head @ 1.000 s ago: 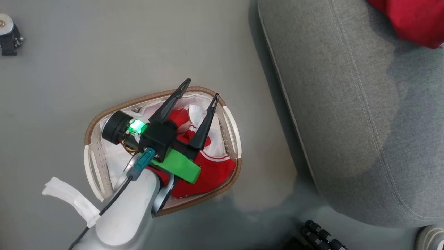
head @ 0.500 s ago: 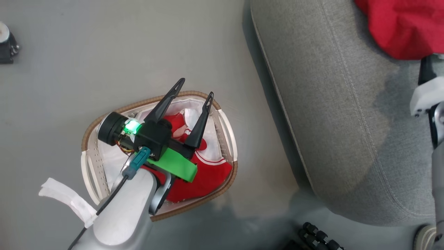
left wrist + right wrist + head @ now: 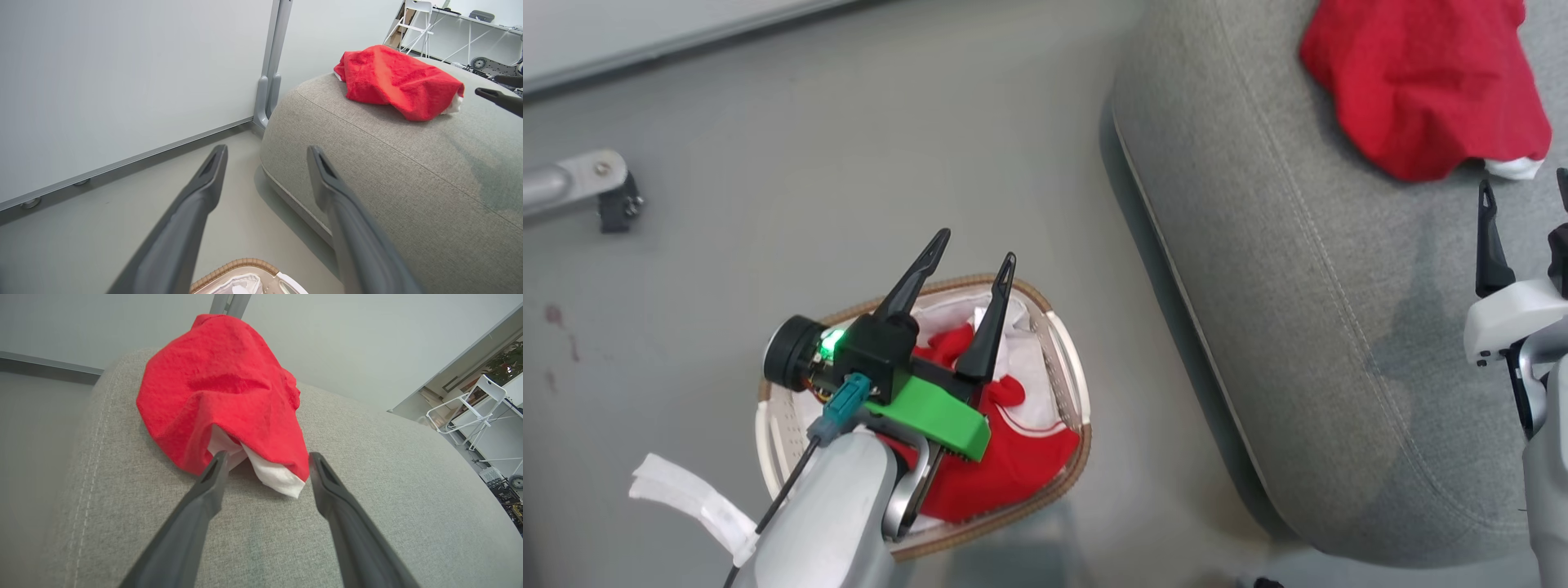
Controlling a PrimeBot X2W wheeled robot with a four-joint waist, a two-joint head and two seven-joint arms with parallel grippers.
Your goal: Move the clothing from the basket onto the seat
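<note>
Red with white trim, a garment (image 3: 1005, 467) lay bunched in the basket (image 3: 1068, 371) on the floor (image 3: 768, 204), under the left gripper (image 3: 977, 246), its fingers spread wide and empty. A second garment (image 3: 1421, 90) lay on the grey seat (image 3: 1298, 327), just ahead of the right gripper (image 3: 267, 456), which was likewise parted and holding nothing.

I seem to be working in a lab or test room dressed up as a living corner, not a real home. The floor (image 3: 849, 163) is bare grey, and a white partition panel (image 3: 122, 81) is fixed in a metal post (image 3: 271, 61). Past the grey seat (image 3: 1298, 327) an open area holds a white folding chair (image 3: 494, 387) and a potted plant (image 3: 504, 361).
</note>
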